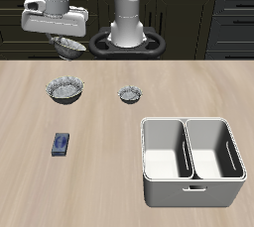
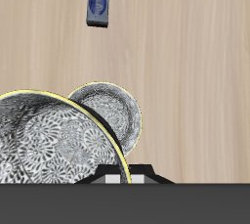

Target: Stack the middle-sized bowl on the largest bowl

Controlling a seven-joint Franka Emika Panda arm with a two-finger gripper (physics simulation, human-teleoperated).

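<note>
My gripper (image 1: 65, 39) is shut on the middle-sized bowl (image 1: 68, 46), a grey bowl with a smooth rim, and holds it high above the table near the back. The largest bowl (image 1: 66, 90) stands on the table below it, a little nearer the front edge. In the wrist view the held bowl (image 2: 44, 145) fills the near field and covers part of the largest bowl (image 2: 117, 111) on the table behind it. The gripper's fingers show at the bottom of the wrist view.
The smallest bowl (image 1: 130, 95) stands beside the largest bowl, toward the table's middle. A white two-compartment bin (image 1: 190, 183) stands near the front edge. A small blue object (image 1: 62, 144) lies in front of the largest bowl and shows in the wrist view (image 2: 98, 1).
</note>
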